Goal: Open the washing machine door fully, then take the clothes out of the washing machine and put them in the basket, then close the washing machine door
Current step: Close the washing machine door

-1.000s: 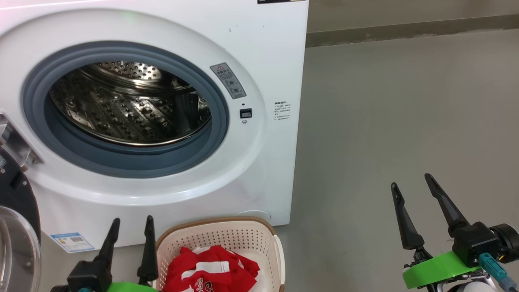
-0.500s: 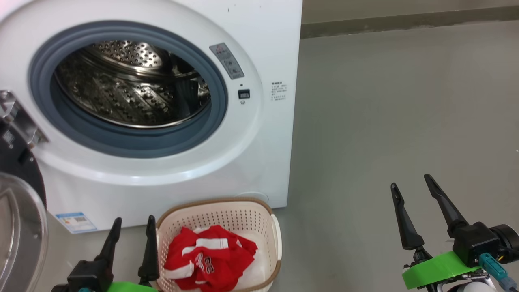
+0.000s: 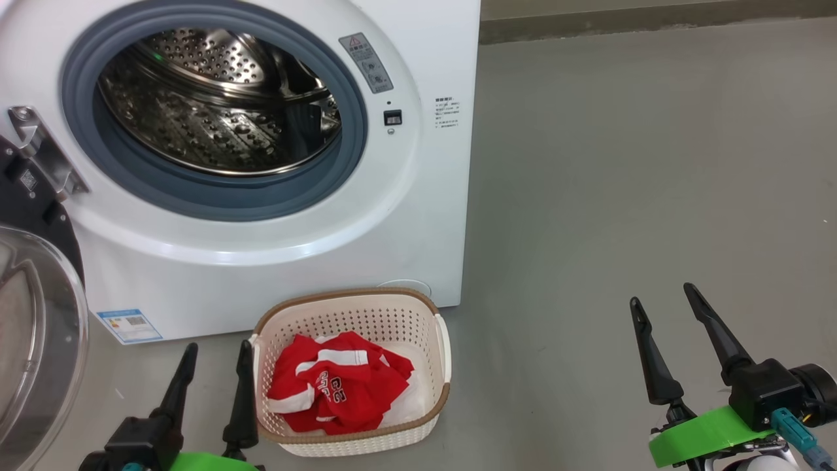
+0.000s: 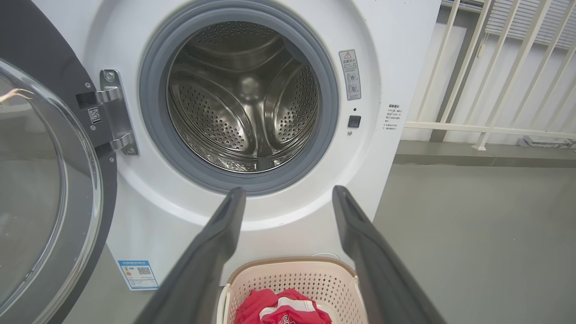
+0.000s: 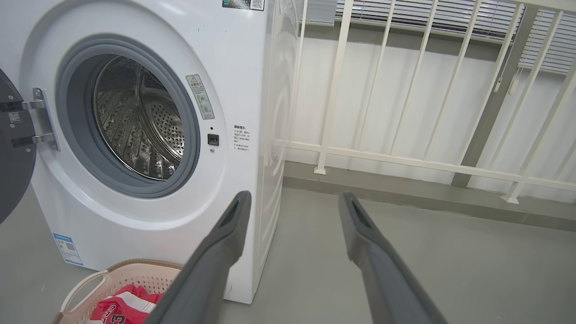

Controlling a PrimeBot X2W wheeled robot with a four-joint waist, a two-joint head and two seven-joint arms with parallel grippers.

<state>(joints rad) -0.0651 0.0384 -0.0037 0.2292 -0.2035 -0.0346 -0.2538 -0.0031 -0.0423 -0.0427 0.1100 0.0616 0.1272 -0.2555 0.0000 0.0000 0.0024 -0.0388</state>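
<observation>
Standing open: the washing machine door [image 3: 36, 307] hangs swung out at the head view's left edge. It is carried by a metal hinge [image 3: 46, 157] on the machine's left side, and its glass bowl bulges toward the camera.
Machine: the washing machine [image 3: 261, 261] takes the upper left, and its right edge drops straight to the floor [image 3: 621, 196].
Mouth: a grey gasket [image 3: 222, 196] rings the steel drum [image 3: 216, 111]. In the left wrist view the perforated walls show right to the back.
Basket: the basket [image 3: 340, 294] sits on the floor just in front of the machine's lower panel, near its right corner. I cannot tell whether rim and panel touch.
Clothes: the clothes [image 3: 333, 392] lie bunched inside the basket, toward its left, below the rim.
Open room: right of machine and basket, grey floor runs unbroken to a low kerb [image 3: 654, 19]. The right wrist view shows a white railing [image 5: 405, 157] behind it.
Left gripper [image 3: 218, 348]: low, between door and basket, with its inner finger just beside the basket's left end. The jaws are spread wide, gripping nothing.
Right gripper [image 3: 661, 294]: lower right over bare floor, well apart from the basket. The jaws are spread wide and empty.
</observation>
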